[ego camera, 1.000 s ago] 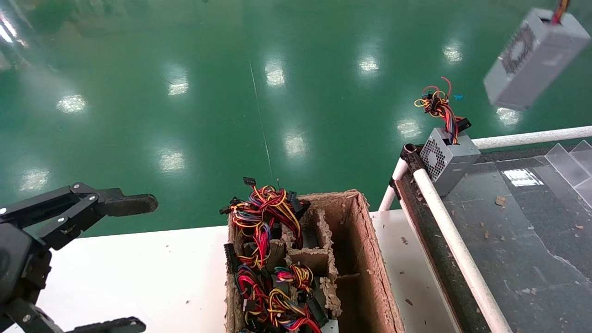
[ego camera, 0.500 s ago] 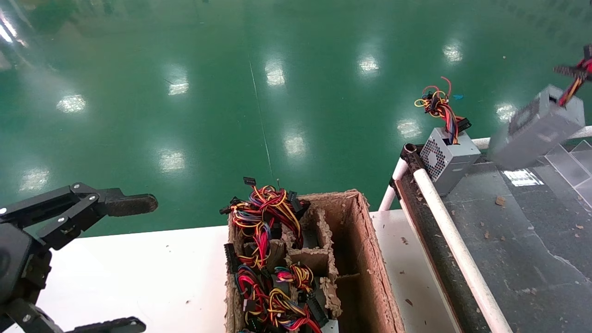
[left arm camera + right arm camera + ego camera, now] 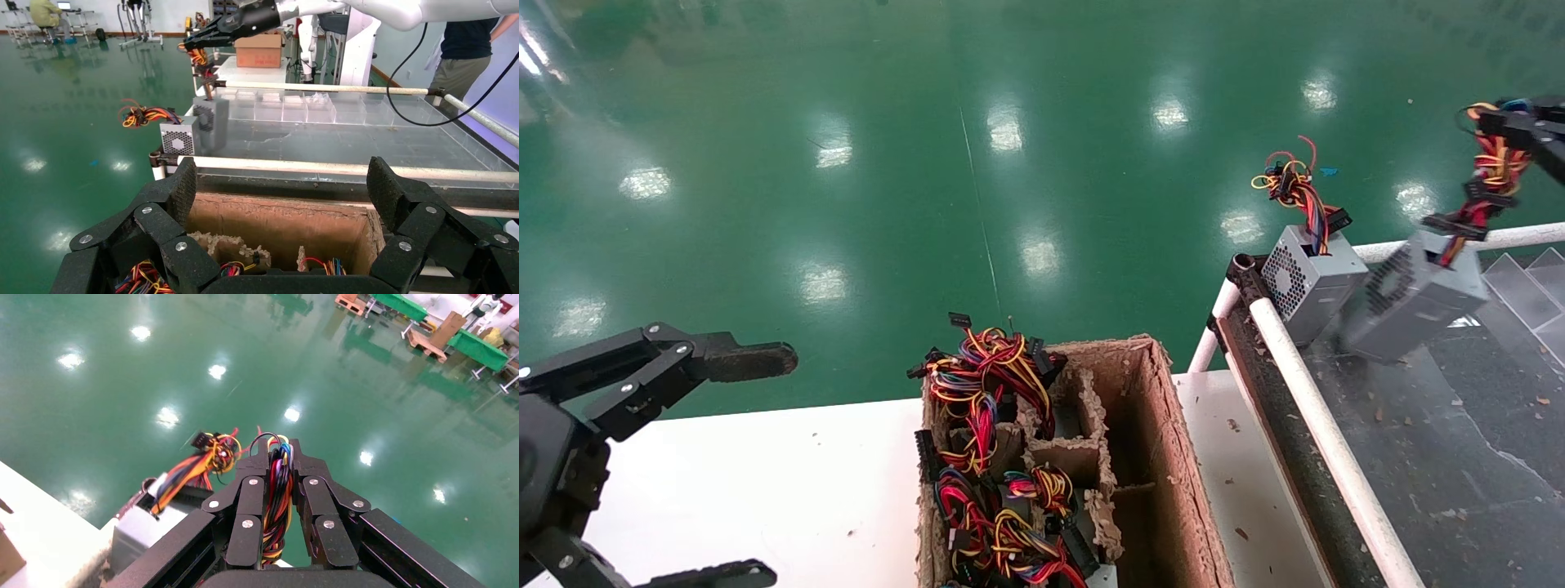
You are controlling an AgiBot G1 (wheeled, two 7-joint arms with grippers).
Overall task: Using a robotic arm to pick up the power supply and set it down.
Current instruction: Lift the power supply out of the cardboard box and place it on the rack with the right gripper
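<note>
Lowered since a second ago, the power supply [image 3: 1414, 298] dangles just above the tabletop [image 3: 1459, 425], swinging heavily from soft wires [image 3: 278, 496] pinched in the right end effector [image 3: 280, 454]; the rigid case grips surer.

Both claws are matte black with silver screw heads at the linkage joints: the left claw [image 3: 658, 457] has rough-textured finger pads [image 3: 384, 187]; the right claw [image 3: 280, 454] joins a glossy white forearm [image 3: 392, 9].

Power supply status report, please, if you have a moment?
Right gripper shut on wire bundle, power supply hanging low over the grey table. Left gripper open, parked by cardboard box. Second supply sits close alongside.
</note>
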